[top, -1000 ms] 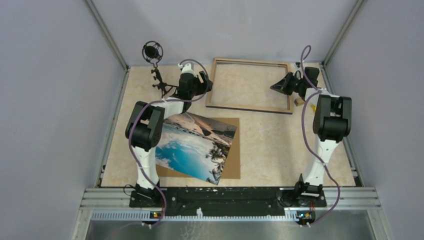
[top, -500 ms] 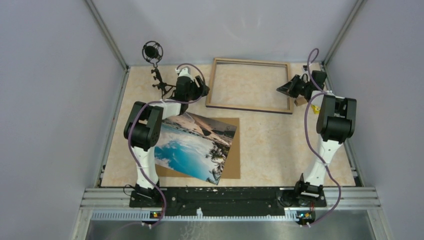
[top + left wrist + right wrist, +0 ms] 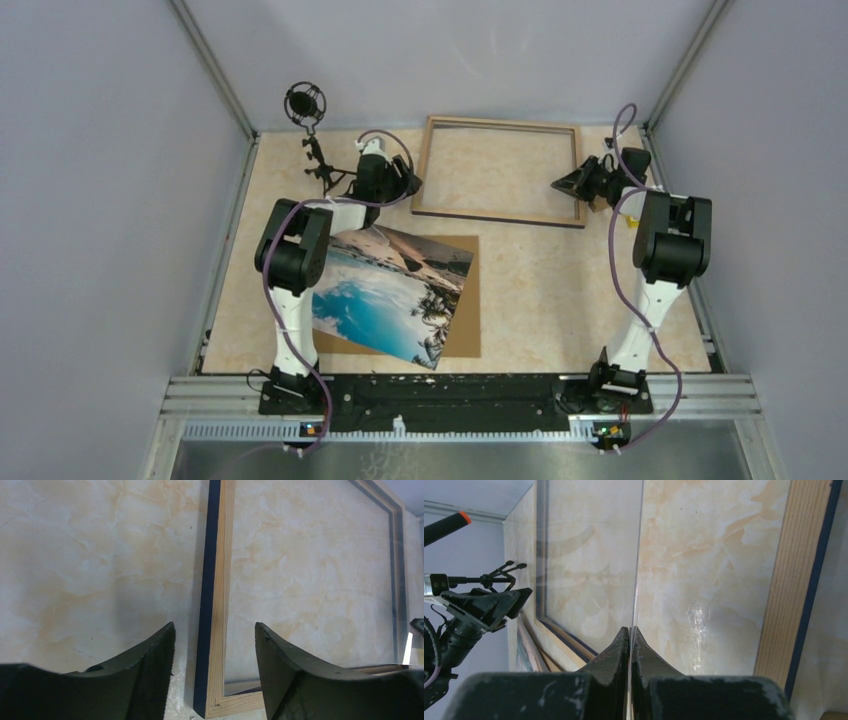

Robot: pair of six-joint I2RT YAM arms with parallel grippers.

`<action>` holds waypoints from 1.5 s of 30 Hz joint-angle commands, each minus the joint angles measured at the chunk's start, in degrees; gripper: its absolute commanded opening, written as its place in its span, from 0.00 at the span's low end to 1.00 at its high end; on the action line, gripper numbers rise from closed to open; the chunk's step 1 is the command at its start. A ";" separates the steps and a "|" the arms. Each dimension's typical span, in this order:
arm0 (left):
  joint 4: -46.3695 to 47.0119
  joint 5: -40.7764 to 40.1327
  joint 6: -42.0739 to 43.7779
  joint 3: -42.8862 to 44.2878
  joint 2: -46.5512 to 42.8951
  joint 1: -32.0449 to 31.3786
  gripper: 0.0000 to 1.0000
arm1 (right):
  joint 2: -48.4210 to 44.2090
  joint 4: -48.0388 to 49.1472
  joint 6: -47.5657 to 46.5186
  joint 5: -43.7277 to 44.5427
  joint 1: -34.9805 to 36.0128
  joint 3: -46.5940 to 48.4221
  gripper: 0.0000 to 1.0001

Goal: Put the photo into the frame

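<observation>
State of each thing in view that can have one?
frame: lying flat, no photo inside.
photo: face up, askew on the backing board.
backing board: flat, partly covered.
left gripper: open, fingers straddling a frame rail.
right gripper: shut on the clear sheet.
clear sheet: pinched at its edge.

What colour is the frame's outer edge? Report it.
Dark blue on the frame, clearest in the left wrist view.

Frame (image 3: 220, 605): pale, grained bare wood on one face, dark blue paint on the other; photo (image 3: 390, 295) glossy; backing board (image 3: 468, 300) matt brown; desk (image 3: 540, 290) smooth, marbled; right claw (image 3: 630, 630) scuffed matt black, pinching a glassy clear sheet (image 3: 636, 570).
</observation>
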 commanded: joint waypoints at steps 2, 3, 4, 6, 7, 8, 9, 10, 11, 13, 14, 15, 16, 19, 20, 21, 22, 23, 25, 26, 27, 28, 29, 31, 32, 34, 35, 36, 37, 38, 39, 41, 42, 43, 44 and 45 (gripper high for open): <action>2.35 1.40 -1.93 1.56 0.67 0.03 0.73 | -6.18 3.47 -0.31 1.16 0.78 -2.12 0.00; 2.43 1.55 -1.99 1.64 0.85 0.04 0.74 | -6.47 3.73 -0.19 1.55 0.80 -2.65 0.00; 2.44 1.67 -2.08 1.73 0.88 0.03 0.75 | -6.73 4.09 -0.02 1.94 0.79 -3.10 0.00; 2.49 1.81 -2.07 1.75 1.02 0.03 0.75 | -6.81 4.70 0.71 2.24 0.79 -3.64 0.00; 2.54 1.86 -2.08 1.75 0.99 0.03 0.75 | -6.85 4.85 0.88 2.10 0.79 -3.75 0.00; 2.70 2.01 -2.08 1.71 1.02 0.02 0.75 | -6.91 4.90 0.97 1.98 0.79 -3.84 0.00; 2.82 2.13 -2.09 1.75 1.07 0.03 0.76 | -7.01 4.97 1.03 2.03 0.86 -4.05 0.00; 2.93 2.21 -2.12 1.75 1.16 0.03 0.76 | -7.12 4.99 0.99 2.01 0.92 -4.16 0.00; 2.98 2.38 -2.23 1.75 1.19 0.03 0.76 | -7.13 4.99 0.95 2.06 0.96 -4.13 0.00; 3.22 2.64 -2.28 1.75 1.34 0.03 0.76 | -7.13 4.84 0.90 2.02 1.09 -4.08 0.00; 3.22 2.75 -2.32 1.75 1.36 0.03 0.76 | -7.01 4.66 0.76 1.96 1.13 -4.03 0.00; 3.28 2.81 -2.29 1.74 1.33 0.03 0.76 | -7.12 4.22 0.61 2.02 1.14 -3.94 0.00; 3.23 2.83 -2.31 1.75 1.32 0.10 0.76 | -7.28 4.01 0.49 2.35 1.14 -3.99 0.00; 3.18 2.93 -2.24 1.88 1.46 0.07 0.75 | -7.78 3.37 0.10 2.72 1.14 -4.19 0.00; 3.17 3.08 -2.19 1.90 1.48 0.07 0.74 | -7.90 3.28 0.03 2.62 1.14 -4.14 0.00; 3.17 3.21 -2.19 1.93 1.52 0.11 0.74 | -7.92 3.17 0.02 2.57 1.14 -4.21 0.00; 3.21 3.33 -2.27 2.01 1.64 0.11 0.73 | -7.90 3.03 0.02 2.57 1.19 -4.21 0.00; 3.28 3.41 -2.34 2.06 1.64 0.11 0.73 | -7.97 2.87 -0.06 2.57 1.14 -4.22 0.00; 3.28 3.53 -2.34 2.10 1.74 0.14 0.73 | -8.13 2.23 -0.26 2.64 1.14 -4.23 0.00; 3.21 3.47 -2.36 2.11 1.67 0.19 0.73 | -8.37 1.80 -0.51 2.98 1.18 -4.31 0.00; 3.21 3.52 -2.31 2.11 1.69 0.18 0.73 | -8.56 1.57 -0.77 3.08 1.14 -4.32 0.00; 3.24 3.60 -2.32 2.11 1.73 0.20 0.73 | -8.70 1.48 -0.92 3.09 1.16 -4.43 0.00; 3.30 3.62 -2.33 2.11 1.71 0.20 0.73 | -8.74 1.48 -0.98 3.05 1.15 -4.57 0.00; 3.41 3.71 -2.30 2.11 1.74 0.20 0.73 | -8.97 1.40 -0.95 3.10 1.17 -4.74 0.00; 3.43 3.72 -2.34 2.11 1.88 0.20 0.73 | -9.04 1.25 -0.99 3.18 1.20 -4.84 0.00; 3.41 3.88 -2.43 2.19 1.99 0.20 0.74 | -9.17 1.04 -1.06 3.48 1.16 -4.92 0.00; 3.48 3.99 -2.37 2.28 2.11 0.20 0.74 | -9.15 1.08 -1.11 3.38 1.14 -5.06 0.00; 3.59 4.10 -2.43 2.20 2.15 0.20 0.74 | -9.02 1.12 -1.08 3.30 1.18 -4.97 0.00; 3.56 4.12 -2.52 2.25 2.15 0.20 0.74 | -8.92 1.12 -1.11 3.20 1.15 -4.93 0.00; 3.63 4.08 -2.53 2.21 2.18 0.20 0.74 | -8.83 1.08 -1.12 3.14 1.14 -4.92 0.00; 3.64 4.15 -2.48 2.23 2.19 0.20 0.74 | -8.73 1.04 -1.19 3.10 1.14 -4.95 0.00; 3.65 4.22 -2.48 2.24 2.23 0.20 0.74 | -8.65 1.03 -1.22 2.83 1.16 -4.90 0.00; 3.66 4.25 -2.46 2.34 2.29 0.21 0.74 | -8.51 1.04 -1.24 2.64 1.14 -4.74 0.00; 3.65 4.36 -2.48 2.35 2.34 0.20 0.74 | -8.28 0.92 -1.27 2.47 1.14 -4.61 0.00; 3.64 4.41 -2.49 2.37 2.39 0.20 0.74 | -8.03 0.87 -1.29 1.96 1.16 -4.47 0.00; 3.69 4.52 -2.55 2.41 2.40 0.20 0.74 | -7.66 0.86 -1.25 1.43 1.14 -4.31 0.00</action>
